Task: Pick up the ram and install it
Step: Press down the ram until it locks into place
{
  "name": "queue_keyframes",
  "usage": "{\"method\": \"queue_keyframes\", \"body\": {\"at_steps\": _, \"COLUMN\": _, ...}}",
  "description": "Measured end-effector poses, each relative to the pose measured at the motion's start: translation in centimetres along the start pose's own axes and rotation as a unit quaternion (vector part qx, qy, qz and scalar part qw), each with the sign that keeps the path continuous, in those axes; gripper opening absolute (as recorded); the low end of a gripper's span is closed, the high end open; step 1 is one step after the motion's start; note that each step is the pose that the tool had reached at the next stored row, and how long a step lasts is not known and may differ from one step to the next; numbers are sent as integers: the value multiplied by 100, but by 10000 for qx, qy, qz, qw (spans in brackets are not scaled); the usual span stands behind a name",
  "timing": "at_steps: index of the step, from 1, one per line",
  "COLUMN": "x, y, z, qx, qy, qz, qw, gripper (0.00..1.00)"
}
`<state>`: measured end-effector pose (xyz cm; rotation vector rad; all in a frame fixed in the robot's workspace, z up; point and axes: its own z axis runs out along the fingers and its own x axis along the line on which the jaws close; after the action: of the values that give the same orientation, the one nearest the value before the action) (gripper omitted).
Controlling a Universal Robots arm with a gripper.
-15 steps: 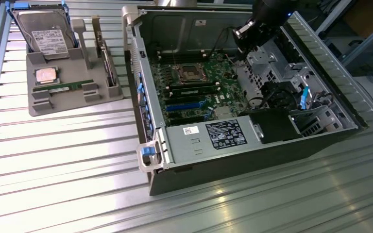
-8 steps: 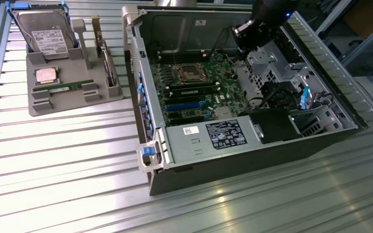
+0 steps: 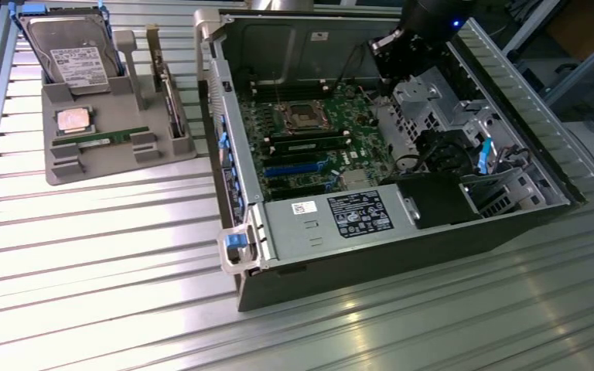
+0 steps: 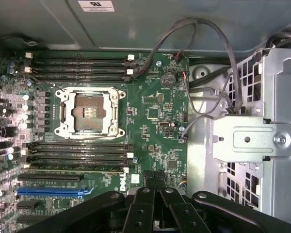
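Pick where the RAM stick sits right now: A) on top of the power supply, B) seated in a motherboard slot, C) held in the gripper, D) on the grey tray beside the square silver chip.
D: the RAM stick lies on the grey tray, below the silver chip.

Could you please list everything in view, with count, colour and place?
ram: one, green, lying on the grey tray.
tray: one, grey, on the table at the exterior view's left.
hard drive: one, silver, upright at the tray's back.
processor: one, silver, on the tray.
card: one, upright at the tray's side.
computer case: one, dark, open, beside the tray.
motherboard: one, green, inside the case.
CPU socket: one, empty, on the motherboard.
gripper: one, black, shut, empty, above the motherboard.
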<state>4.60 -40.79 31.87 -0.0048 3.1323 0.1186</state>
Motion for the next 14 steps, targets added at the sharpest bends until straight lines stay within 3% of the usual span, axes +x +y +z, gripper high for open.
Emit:
{"method": "queue_keyframes", "body": {"at_steps": 7, "x": 0, "y": 0, "z": 0, "qx": 4, "qy": -45, "qz": 596, "qw": 9982, "gripper": 11}}
{"method": "queue_keyframes", "body": {"at_steps": 14, "x": 0, "y": 0, "z": 0, "qx": 8, "qy": -81, "qz": 1067, "qw": 9943, "gripper": 11}}
